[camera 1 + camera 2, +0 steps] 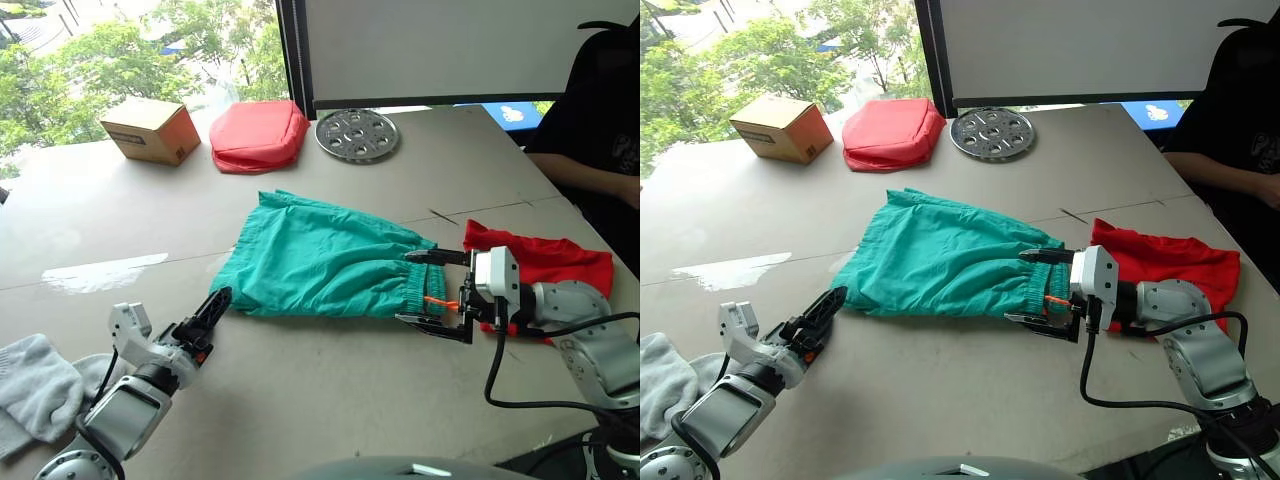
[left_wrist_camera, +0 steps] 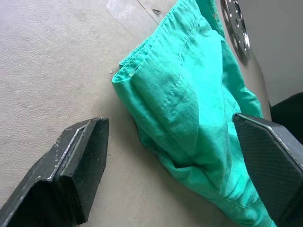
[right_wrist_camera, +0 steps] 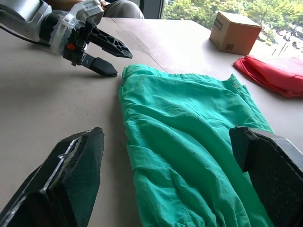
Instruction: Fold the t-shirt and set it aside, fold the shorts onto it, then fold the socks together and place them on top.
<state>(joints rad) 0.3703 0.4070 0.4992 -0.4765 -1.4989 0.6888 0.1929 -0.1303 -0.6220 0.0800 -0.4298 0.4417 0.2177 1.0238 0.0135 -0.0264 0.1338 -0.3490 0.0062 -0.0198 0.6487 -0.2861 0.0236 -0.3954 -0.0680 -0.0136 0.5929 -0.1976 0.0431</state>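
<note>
1. Centrally, the shorts (image 1: 320, 255) lie flat on the counter (image 1: 330, 390), orange drawstring (image 1: 440, 301) at the waistband end.
2. Right tool (image 1: 432, 291), fingers spread, brackets that waistband at 3 o'clock of the shorts, gripping nothing.
3. Left tool (image 1: 212, 309) sits released just beside the shorts' hem corner at 8 o'clock.
4. T-shirt (image 1: 545, 262) lies folded at 3 o'clock, behind the right tool.
5. Socks (image 1: 35, 392) rest at the counter's 8 o'clock edge.
6. Cardboard box (image 1: 150, 130) at 11 o'clock carries a label, unreadable.

No legible text anywhere; cardboard box (image 1: 152, 131) label too small to read.
</note>
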